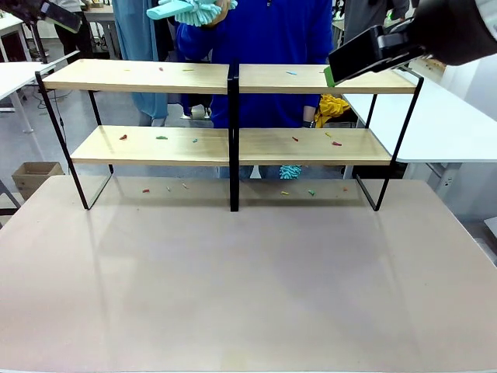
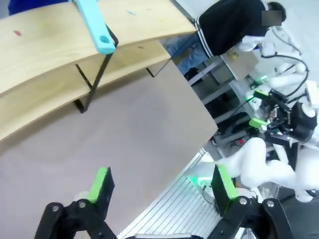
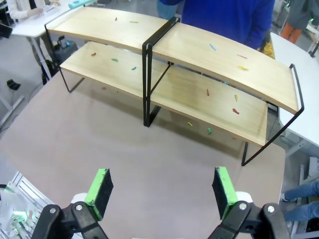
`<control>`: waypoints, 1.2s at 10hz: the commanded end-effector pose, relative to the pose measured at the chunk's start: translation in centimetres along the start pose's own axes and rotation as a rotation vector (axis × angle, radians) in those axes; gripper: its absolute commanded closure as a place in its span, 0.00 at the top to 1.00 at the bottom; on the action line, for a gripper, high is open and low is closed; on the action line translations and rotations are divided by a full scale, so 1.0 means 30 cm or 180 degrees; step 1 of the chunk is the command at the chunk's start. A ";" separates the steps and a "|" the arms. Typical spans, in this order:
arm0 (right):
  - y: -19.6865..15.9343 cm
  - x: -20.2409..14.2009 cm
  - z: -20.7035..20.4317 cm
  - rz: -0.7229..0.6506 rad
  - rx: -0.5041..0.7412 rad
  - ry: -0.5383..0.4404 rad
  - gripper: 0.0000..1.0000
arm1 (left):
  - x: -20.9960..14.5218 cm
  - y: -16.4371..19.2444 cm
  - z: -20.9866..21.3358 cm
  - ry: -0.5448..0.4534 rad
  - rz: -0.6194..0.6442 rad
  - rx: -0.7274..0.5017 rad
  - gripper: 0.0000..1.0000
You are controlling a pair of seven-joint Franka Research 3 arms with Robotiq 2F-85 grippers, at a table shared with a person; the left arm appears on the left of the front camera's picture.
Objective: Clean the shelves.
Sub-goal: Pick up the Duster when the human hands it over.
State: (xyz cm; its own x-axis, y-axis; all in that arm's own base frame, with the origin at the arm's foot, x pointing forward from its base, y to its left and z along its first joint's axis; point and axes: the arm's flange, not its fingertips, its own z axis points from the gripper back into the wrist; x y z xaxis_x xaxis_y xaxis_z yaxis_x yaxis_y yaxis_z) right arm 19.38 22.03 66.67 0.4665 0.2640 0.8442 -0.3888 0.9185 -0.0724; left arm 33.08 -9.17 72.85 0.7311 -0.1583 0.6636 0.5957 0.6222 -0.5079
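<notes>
We log: L gripper (image 2: 163, 184), R gripper (image 3: 162, 185) – jaws wide apart, empty. Front view adds fluffy teal duster head (image 1: 194, 11), upper left, above shelves (image 1: 140, 76).

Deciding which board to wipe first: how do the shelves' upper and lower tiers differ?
The upper tier carries a blue scrap on its right half; the lower tier carries mostly red and green ones. The person's teal duster is held higher than the upper tier, far from the lower tier. Both are light wooden boards, littered either side of the black centre post.
</notes>
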 end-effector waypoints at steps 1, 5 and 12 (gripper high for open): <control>0.003 0.004 0.001 -0.0027 0.0014 -0.0006 1.00 | -0.005 -0.015 -0.006 -0.0001 -0.0013 0.0013 1.00; 0.003 0.004 0.001 -0.0027 0.0014 -0.0006 1.00 | 0.279 0.158 -0.111 0.0367 0.0753 -0.0971 1.00; 0.003 0.004 0.001 -0.0027 0.0014 -0.0006 1.00 | 0.412 0.381 -0.458 -0.0049 0.1641 -0.0990 1.00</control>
State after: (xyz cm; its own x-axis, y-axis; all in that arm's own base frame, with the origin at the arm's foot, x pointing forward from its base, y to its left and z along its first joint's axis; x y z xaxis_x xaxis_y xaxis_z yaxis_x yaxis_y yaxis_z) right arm 19.34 22.02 66.70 0.4660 0.2640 0.8445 -0.3880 0.9188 -0.0731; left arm 54.07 -14.71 67.29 0.9509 0.0999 0.2931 0.2361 0.3784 -0.8950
